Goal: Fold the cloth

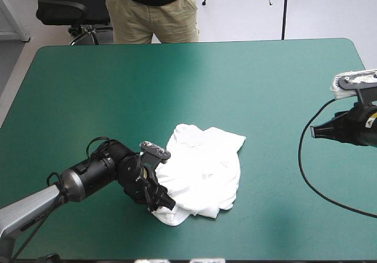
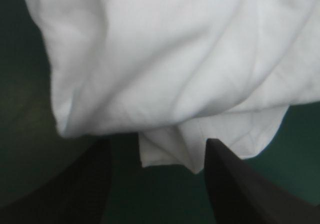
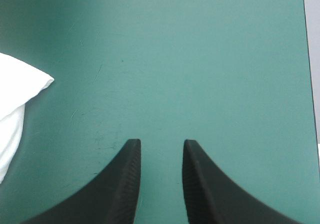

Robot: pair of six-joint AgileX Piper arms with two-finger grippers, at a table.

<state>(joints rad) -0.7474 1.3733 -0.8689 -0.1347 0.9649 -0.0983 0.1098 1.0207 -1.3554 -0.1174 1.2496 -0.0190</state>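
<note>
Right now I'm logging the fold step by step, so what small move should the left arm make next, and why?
Probably ease the left gripper forward and shut it on the near edge of the T-shirt. Its jaws stand open with a fold of the crumpled heap just ahead, nothing gripped. The right gripper is open too, well off over bare teal-green cover.

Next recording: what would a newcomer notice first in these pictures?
The white T-shirt, a crumpled heap on the teal-green cover toward the table's near edge, stands out first. The left gripper sits open at the heap's near-left corner, a fold of cloth just ahead of its fingers. The right gripper, also open, hangs over bare cover far off by the table's right edge.
</note>
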